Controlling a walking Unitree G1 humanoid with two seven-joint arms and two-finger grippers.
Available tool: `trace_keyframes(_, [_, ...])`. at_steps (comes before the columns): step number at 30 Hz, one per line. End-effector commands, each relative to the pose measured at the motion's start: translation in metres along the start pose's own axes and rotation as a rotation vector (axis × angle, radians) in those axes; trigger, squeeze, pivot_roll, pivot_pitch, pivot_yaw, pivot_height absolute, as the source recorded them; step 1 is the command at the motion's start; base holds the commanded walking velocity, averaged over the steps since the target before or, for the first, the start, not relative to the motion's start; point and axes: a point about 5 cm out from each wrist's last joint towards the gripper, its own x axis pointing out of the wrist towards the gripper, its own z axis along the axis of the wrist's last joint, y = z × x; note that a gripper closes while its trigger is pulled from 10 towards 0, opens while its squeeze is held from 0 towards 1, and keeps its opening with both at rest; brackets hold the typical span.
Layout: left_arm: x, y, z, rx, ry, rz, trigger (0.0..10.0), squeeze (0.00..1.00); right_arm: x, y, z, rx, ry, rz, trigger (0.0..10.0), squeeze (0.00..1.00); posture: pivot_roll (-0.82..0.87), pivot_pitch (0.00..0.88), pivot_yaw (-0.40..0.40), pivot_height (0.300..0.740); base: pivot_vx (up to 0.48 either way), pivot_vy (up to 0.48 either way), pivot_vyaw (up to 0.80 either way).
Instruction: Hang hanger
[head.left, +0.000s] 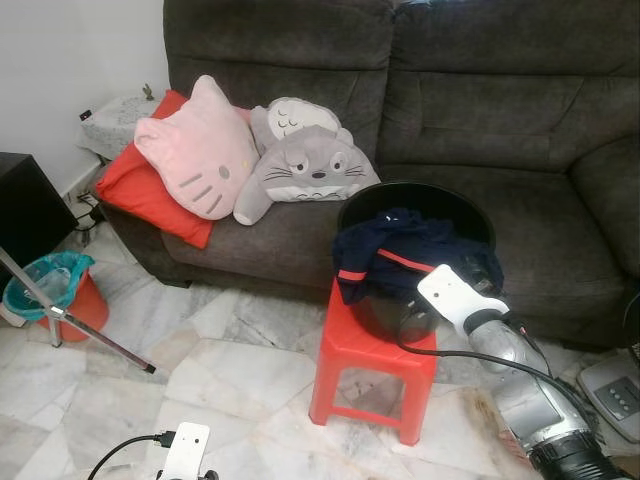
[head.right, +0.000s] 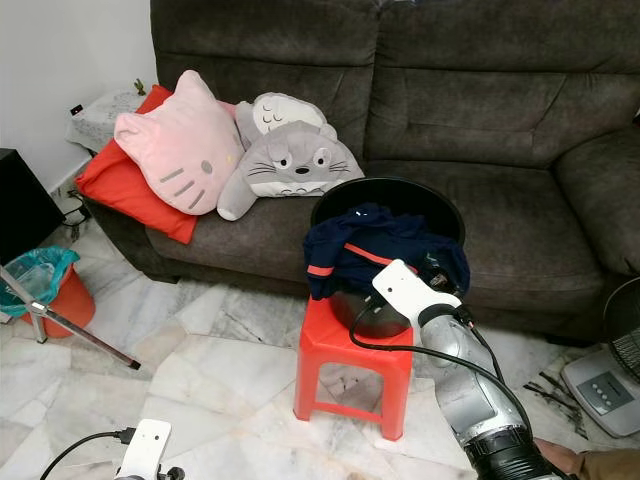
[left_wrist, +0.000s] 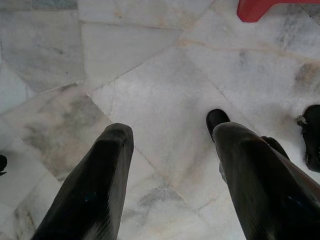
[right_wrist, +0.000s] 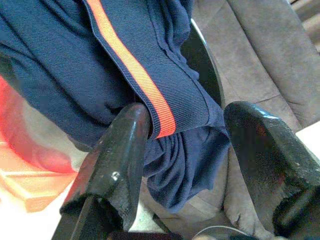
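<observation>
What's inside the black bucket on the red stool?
A navy garment with an orange stripe fills the black bucket and spills over its front rim. Anything beneath the cloth, a hanger included, is covered.

Bucket mostly buried under navy cloth (contents hidden), right gripper fingertips lost behind its white wrist in the eye views.

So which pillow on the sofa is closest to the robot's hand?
The grey cat-faced pillow. It lies just beside the black basket where the right gripper reaches the navy garment; the pink pillow and red cushion sit farther left.
</observation>
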Motion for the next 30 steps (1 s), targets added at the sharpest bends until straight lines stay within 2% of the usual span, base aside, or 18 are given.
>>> trace_keyframes(1, [0.0, 0.001, -0.003, 0.011, 0.013, 0.003, 10.0, 0.0, 0.0, -0.007, 0.005, -0.003, -0.027, -0.032, 10.0, 0.0, -0.22, 0.0, 0.063, 0.74, 0.0, 0.0, 0.0])
trace_keyframes(8, [0.0, 0.001, -0.003, 0.013, 0.013, 0.003, 10.0, 0.0, 0.001, -0.002, 0.014, 0.001, -0.09, 0.0, 10.0, 0.0, -0.22, 0.0, 0.062, 0.74, 0.0, 0.0, 0.0])
trace_keyframes(18, [0.0, 0.001, -0.003, 0.011, 0.013, 0.002, 10.0, 0.0, 0.004, 0.008, 0.011, -0.004, -0.071, 0.085, 10.0, 0.0, -0.22, 0.0, 0.061, 0.74, 0.0, 0.0, 0.0])
trace_keyframes(30, [0.0, 0.001, -0.003, 0.011, 0.013, 0.002, 10.0, 0.0, 0.008, -0.005, 0.006, 0.049, -0.023, -0.046, 10.0, 0.0, -0.22, 0.0, 0.062, 0.74, 0.0, 0.0, 0.0])
